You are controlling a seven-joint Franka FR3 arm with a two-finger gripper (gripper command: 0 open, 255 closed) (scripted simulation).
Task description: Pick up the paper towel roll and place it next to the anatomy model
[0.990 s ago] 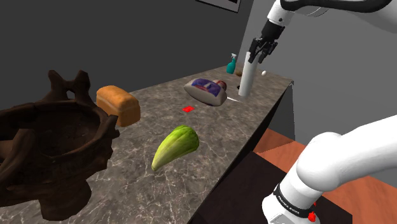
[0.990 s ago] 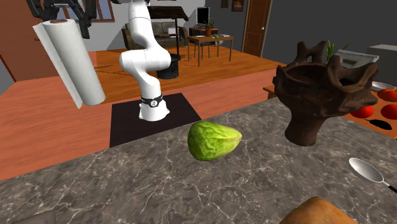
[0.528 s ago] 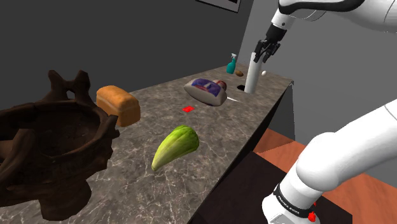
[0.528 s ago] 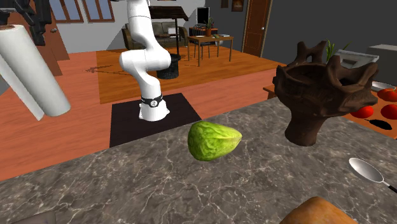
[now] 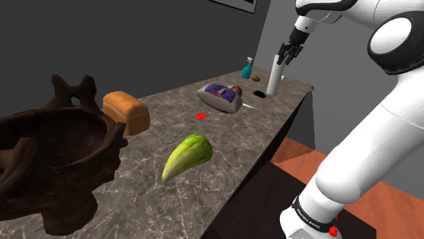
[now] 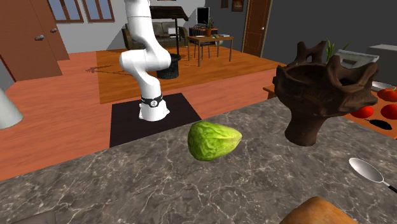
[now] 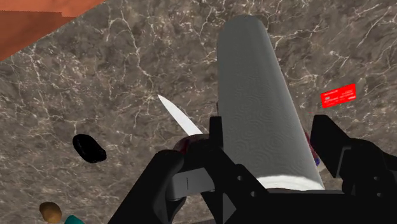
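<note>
The white paper towel roll point(image 5: 274, 76) hangs nearly upright over the far end of the marble counter point(image 5: 224, 146), with my black gripper point(image 5: 289, 52) shut on its upper part. In the wrist view the fingers point(image 7: 215, 141) clasp the roll point(image 7: 257, 108) from both sides, with the gripper point(image 7: 270, 135) above the counter. The anatomy model point(image 5: 221, 96), a purple and white torso lying flat, sits just to the shoulder view's left of the roll. In the second exterior view the roll's lower end point(image 6: 6, 109) shows at the left edge.
A white knife blade point(image 7: 179, 115), a red card point(image 7: 338, 96) and a black blob point(image 7: 88, 147) lie under the hand. A teal spray bottle point(image 5: 247, 68) stands at the back. Nearer are a bread loaf point(image 5: 126, 111), a green vegetable point(image 5: 187, 155) and a brown carved bowl point(image 5: 47, 156).
The arm has carried the roll farther along the counter, toward the shoulder view's right. In the second exterior view it slid left, almost out of frame.
</note>
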